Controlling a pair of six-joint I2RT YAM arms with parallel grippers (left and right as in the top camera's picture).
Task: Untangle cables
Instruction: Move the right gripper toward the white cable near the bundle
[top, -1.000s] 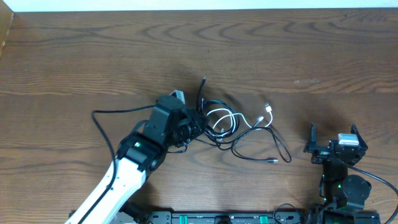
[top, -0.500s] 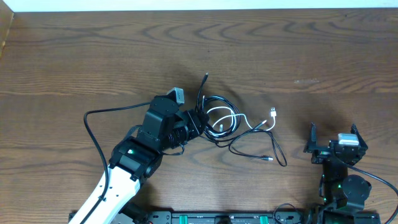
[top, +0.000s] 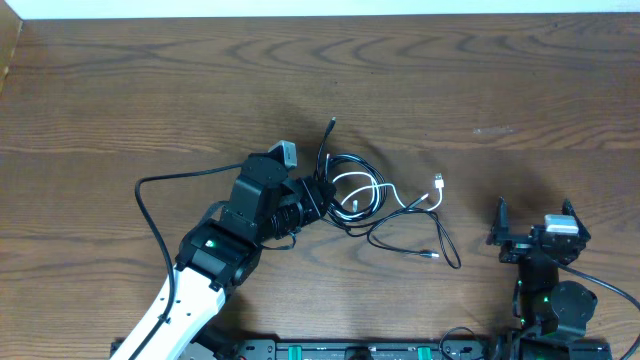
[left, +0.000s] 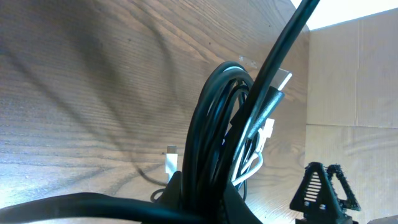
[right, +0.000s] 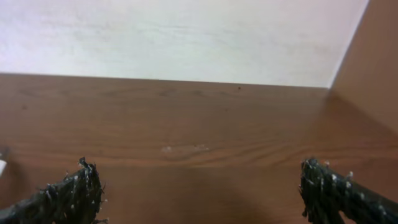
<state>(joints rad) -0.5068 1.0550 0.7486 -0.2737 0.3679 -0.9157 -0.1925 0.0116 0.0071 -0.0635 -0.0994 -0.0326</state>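
The left end effector (top: 318, 197) is clamped shut on the black loops at the left edge of the cables (top: 365, 195), which lie mid-bench (top: 120, 80). The right end effector (top: 536, 212) stands wide open and empty, well apart. With nothing pinning the far side, a pull may drag or tighten the whole knot, white plug (top: 438, 182) included. Since a second ago the bundle has shifted slightly. Over the last half-second nothing has moved.

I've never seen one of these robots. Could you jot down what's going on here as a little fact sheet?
Surface: brown wooden table
Objects: tangle of thin black cables and one thin white cable with a small white plug
Left gripper: shut on the black cables at the tangle's left edge
Right gripper: open, empty, apart from the tangle
Tangle: not yet separated
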